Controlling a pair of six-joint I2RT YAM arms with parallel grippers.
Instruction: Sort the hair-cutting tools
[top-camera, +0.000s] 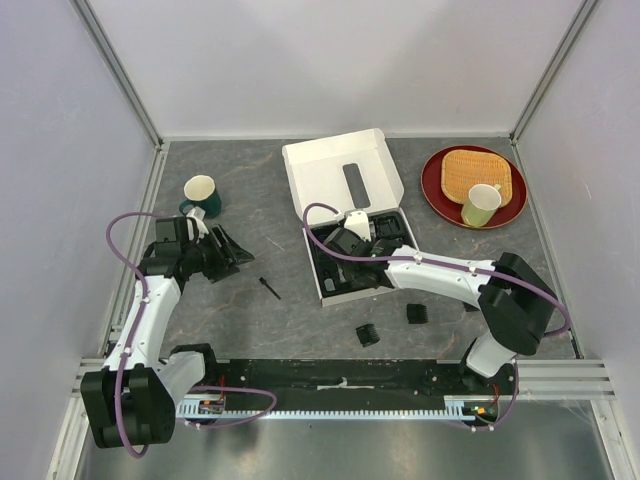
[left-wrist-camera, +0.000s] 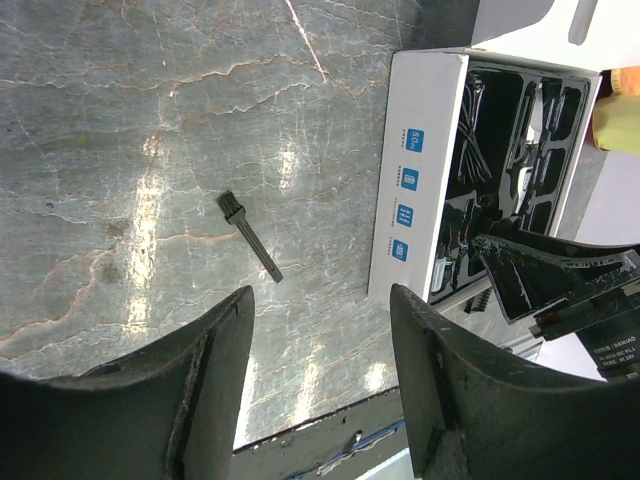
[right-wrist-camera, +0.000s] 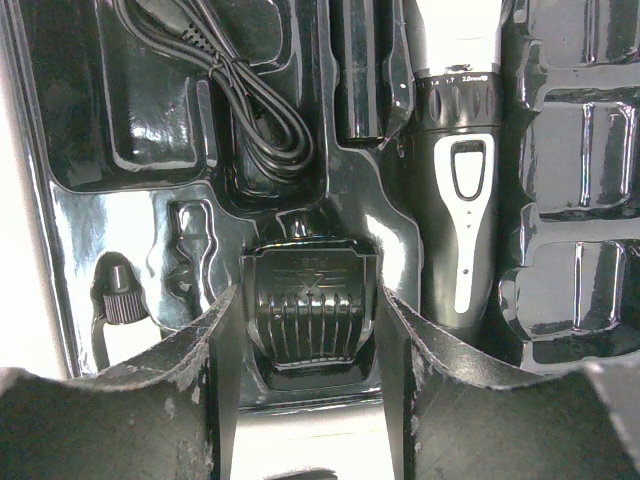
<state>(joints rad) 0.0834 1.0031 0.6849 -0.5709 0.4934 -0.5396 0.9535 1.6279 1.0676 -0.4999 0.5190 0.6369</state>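
My right gripper (right-wrist-camera: 310, 330) reaches into the black tray (top-camera: 335, 285) of the white box, its fingers pressed on both sides of a ribbed black comb guard (right-wrist-camera: 312, 310) that sits in a tray slot. The clipper (right-wrist-camera: 460, 180) lies in the slot to its right, and the coiled cord (right-wrist-camera: 250, 90) lies above on the left. Two more comb guards (top-camera: 368, 335) (top-camera: 416, 313) lie on the table in front of the box. The thin brush (top-camera: 268, 289) (left-wrist-camera: 250, 237) lies on the table left of the box. My left gripper (top-camera: 228, 255) (left-wrist-camera: 320, 330) hovers open and holds nothing, left of the brush.
The white box lid (top-camera: 340, 170) stands open behind the tray. A dark green mug (top-camera: 200, 195) stands at the back left, near my left arm. A red plate (top-camera: 435, 185) at the back right carries a woven mat and a pale green cup (top-camera: 482, 203).
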